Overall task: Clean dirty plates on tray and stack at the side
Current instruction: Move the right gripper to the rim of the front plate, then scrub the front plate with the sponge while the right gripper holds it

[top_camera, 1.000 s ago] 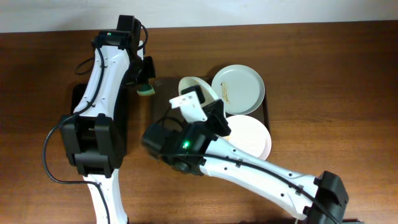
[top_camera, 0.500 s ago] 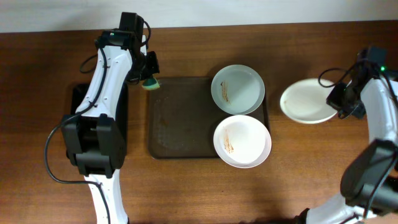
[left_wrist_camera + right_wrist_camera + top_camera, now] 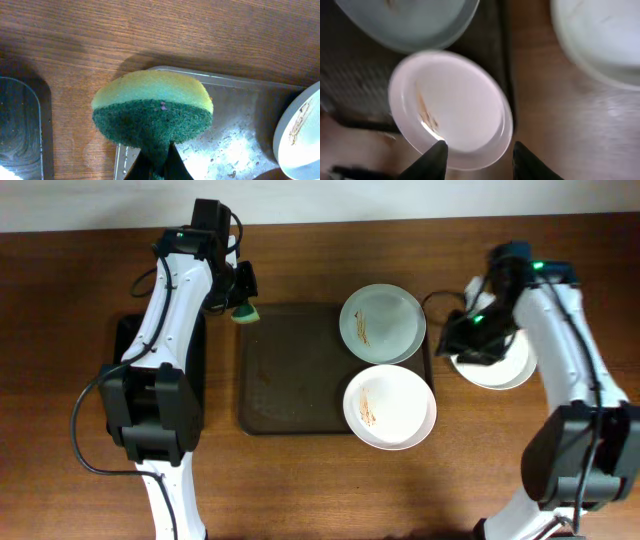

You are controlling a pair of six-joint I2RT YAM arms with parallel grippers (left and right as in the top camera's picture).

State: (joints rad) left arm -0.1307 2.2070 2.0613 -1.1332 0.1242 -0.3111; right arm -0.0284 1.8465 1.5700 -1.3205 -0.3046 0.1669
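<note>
My left claw (image 3: 157,165) is pinched tight on a sponge (image 3: 152,112), the two fingers closed on its lower edge. The sponge is a soft yellow foam layer backed by a coarse dark green scouring pad with a fuzzy, fibrous face. It hangs over the far left corner of the tray (image 3: 235,145), where the rim meets the wood table (image 3: 160,30). The corner of a narrow black tray (image 3: 20,125) shows at the left.

My right claw (image 3: 479,145) stands partly open and holds nothing. Its two dark fingertips (image 3: 437,155) frame the near edge of a white plate (image 3: 452,110). This view is blurred.

From overhead, the tray (image 3: 290,370) is a dark brown rectangle with rounded corners, a raised rim and a grainy floor. Two plates lie at its right end. The pale blue-green one (image 3: 382,323) is at the far side, with a short brown smear. The white one (image 3: 390,407) is at the near side, streaked brown, overhanging the tray's near right corner. Their rims meet. The third plate (image 3: 505,365), white and glossy, lies on the bare wood to the right of the tray, partly under my right arm, with the right claw (image 3: 470,335) above its left edge.
</note>
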